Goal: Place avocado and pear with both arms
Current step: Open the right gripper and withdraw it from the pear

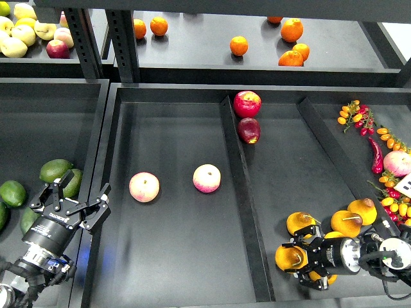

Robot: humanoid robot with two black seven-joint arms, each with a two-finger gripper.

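Note:
My right gripper point(297, 259) is low in the right compartment, its fingers closed around a golden yellow-orange pear point(288, 258) with a dark blotch. The pear sits among other pears point(345, 222). My left gripper point(74, 195) is open and empty over the left bin. Its fingertips are just in front of two dark green avocados point(55, 169), the nearer one point(73, 181) partly behind a finger. Lighter green avocados point(11, 192) lie further left.
Two pink-and-cream peaches point(144, 187) point(207, 178) lie in the middle tray. Two red apples point(247, 103) sit at the back by the divider point(239, 186). Oranges point(291, 29) are on the upper shelf, and cherry tomatoes and a red chili point(376, 156) are far right.

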